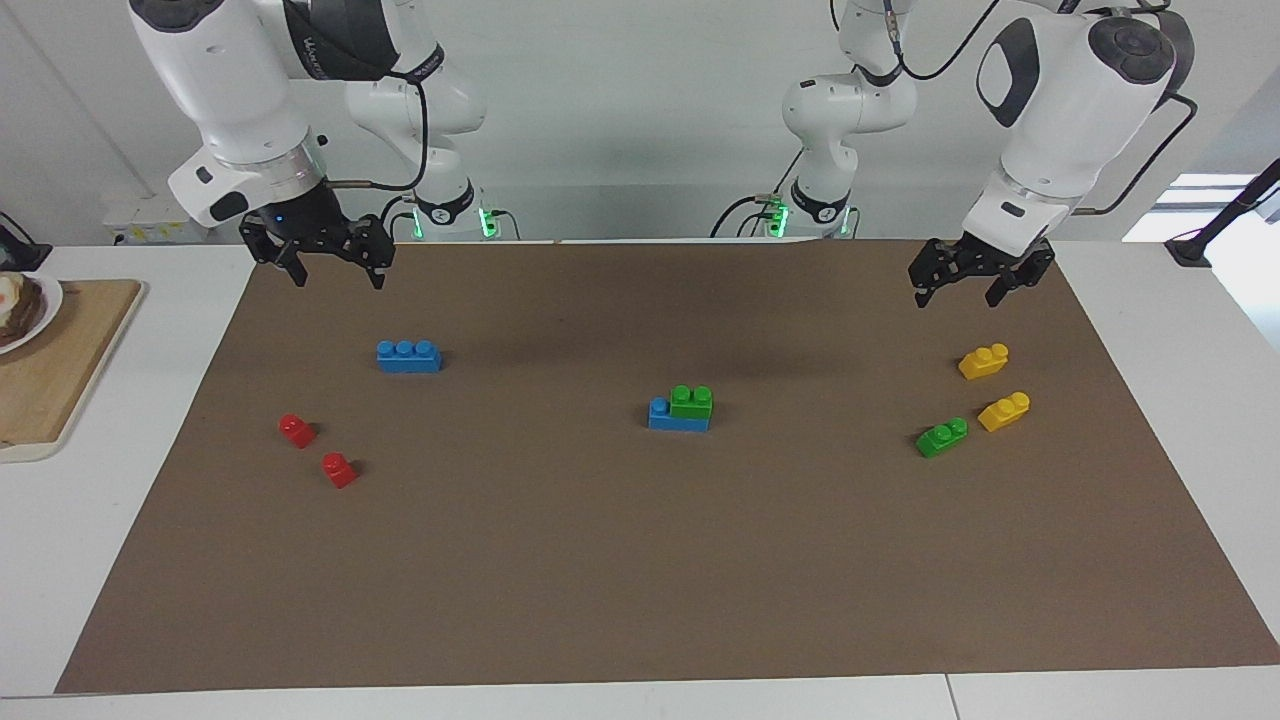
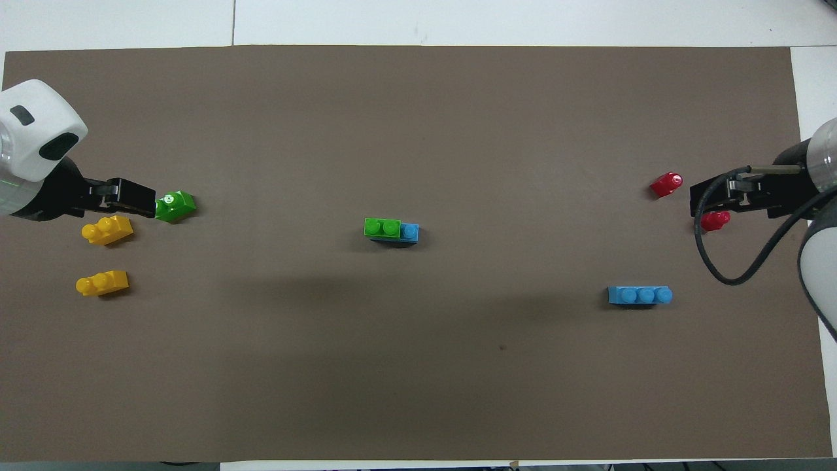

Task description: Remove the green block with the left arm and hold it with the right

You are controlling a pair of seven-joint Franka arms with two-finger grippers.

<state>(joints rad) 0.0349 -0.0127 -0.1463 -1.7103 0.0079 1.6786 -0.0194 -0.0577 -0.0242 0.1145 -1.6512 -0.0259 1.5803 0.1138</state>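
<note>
A green block (image 1: 692, 401) with two studs sits stacked on a blue brick (image 1: 665, 418) at the middle of the brown mat; the pair also shows in the overhead view, the green block (image 2: 382, 227) on the blue brick (image 2: 409, 231). A second green block (image 1: 942, 437) lies loose at the left arm's end, also seen from overhead (image 2: 175, 206). My left gripper (image 1: 965, 275) is open and empty, raised over the mat by the yellow bricks, also seen from overhead (image 2: 147, 199). My right gripper (image 1: 335, 262) is open and empty, raised over the mat at the right arm's end, also seen from overhead (image 2: 696, 203).
Two yellow bricks (image 1: 983, 361) (image 1: 1004, 410) lie beside the loose green block. A blue three-stud brick (image 1: 408, 355) and two red bricks (image 1: 296, 430) (image 1: 338, 469) lie at the right arm's end. A wooden board (image 1: 60, 370) with a plate (image 1: 40, 310) lies off the mat there.
</note>
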